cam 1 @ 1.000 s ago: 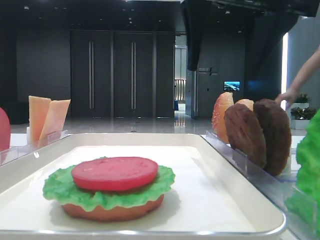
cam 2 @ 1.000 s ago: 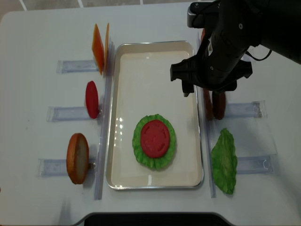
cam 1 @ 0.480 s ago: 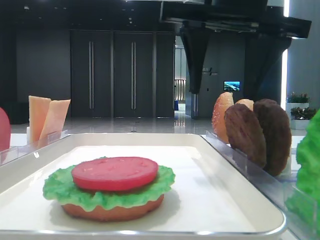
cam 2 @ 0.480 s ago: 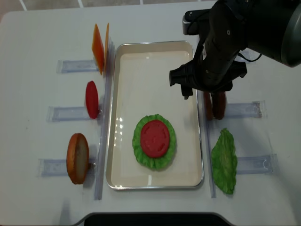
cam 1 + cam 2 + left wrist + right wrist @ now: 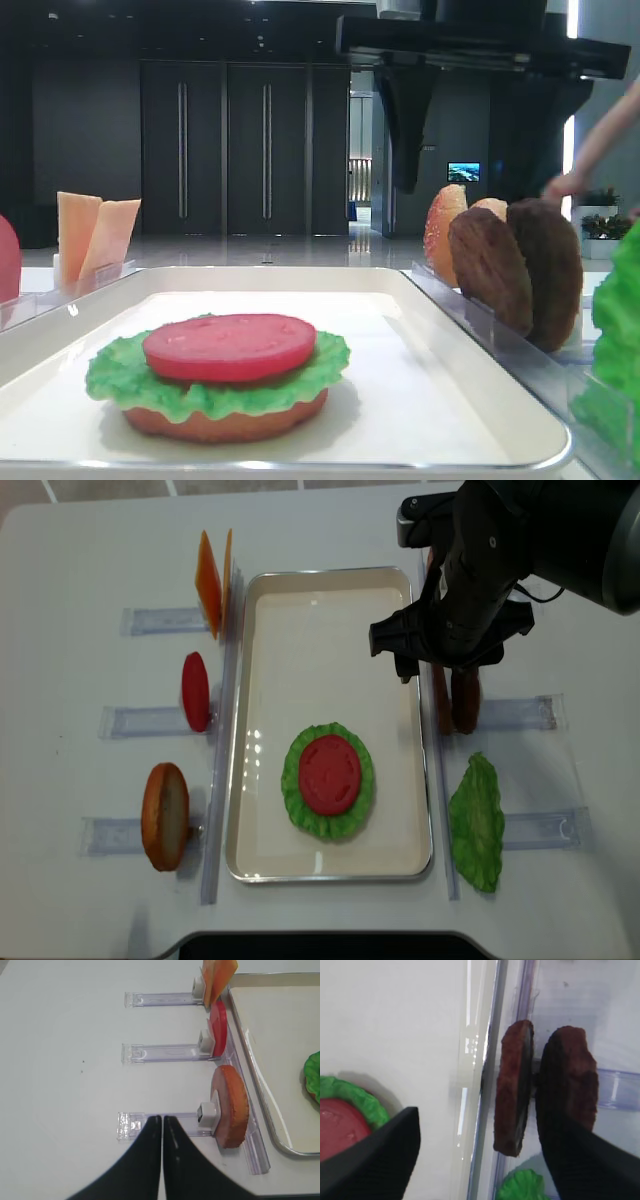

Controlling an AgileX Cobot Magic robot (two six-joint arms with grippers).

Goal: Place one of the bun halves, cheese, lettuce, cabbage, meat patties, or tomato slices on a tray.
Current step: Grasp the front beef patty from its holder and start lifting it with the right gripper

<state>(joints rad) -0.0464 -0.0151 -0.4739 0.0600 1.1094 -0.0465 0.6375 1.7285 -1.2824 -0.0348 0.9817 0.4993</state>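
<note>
you have a white table [image 5: 80, 560] carrying everything. at its middle sits the tray [image 5: 330, 585], long side running away from you, its rim just beside clear plastic racks [image 5: 165, 620] on both flanks. on the left, three rack arms reach outward across the table, holding the cheese [image 5: 212, 583] at the far end, one of the tomato slices [image 5: 195, 691] in the middle, and one of the bun halves [image 5: 165, 815] nearest you, each standing on edge. on the right, the meat patties [image 5: 465, 700] stand upright in a rack, and the lettuce [image 5: 476, 823] sits nearer you.
</note>
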